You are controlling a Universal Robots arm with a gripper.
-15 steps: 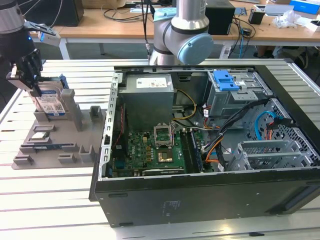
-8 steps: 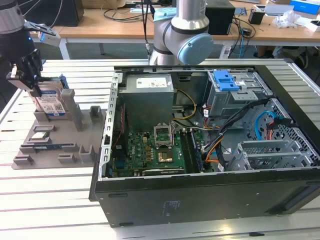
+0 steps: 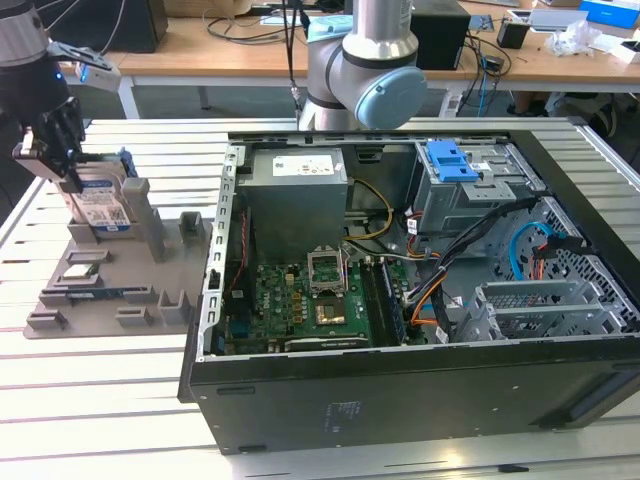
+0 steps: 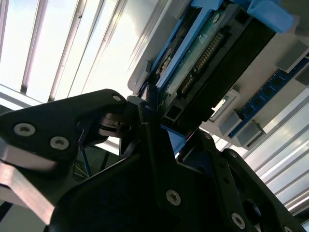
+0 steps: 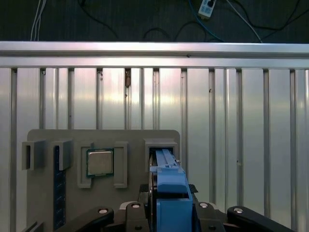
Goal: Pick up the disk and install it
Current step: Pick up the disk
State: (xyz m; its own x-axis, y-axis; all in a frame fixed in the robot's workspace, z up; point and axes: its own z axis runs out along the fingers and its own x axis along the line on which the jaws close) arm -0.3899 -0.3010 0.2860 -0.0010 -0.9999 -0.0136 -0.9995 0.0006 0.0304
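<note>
The claw [image 3: 68, 172] is at the exterior view's left, down on the disk [image 3: 103, 208]. The disk stands up on its edge in a slot of the grey tray [image 3: 110, 290], on the table beside the open computer [image 3: 400, 390].

In the second wrist view, a finger [image 4: 147, 116] lies right against the end of the disk [image 4: 203, 63]. In the first wrist view, the disk's blue frame [image 5: 169, 188] sits snug between the claw's 2 sides. So the claw looks clamped on the disk, 1 finger on each flat face.

I think this is step 1, the pick-up. The disk is gripped but not yet lifted, as its bottom is down in the slot.

A lift from here needs a straight pull up, so the frame does not catch on the slot walls. The hold must be firm too, because the disk is flat and smooth and could slip. The bay with the blue handle [image 3: 450, 160] inside the computer is well apart from the tray.
</note>
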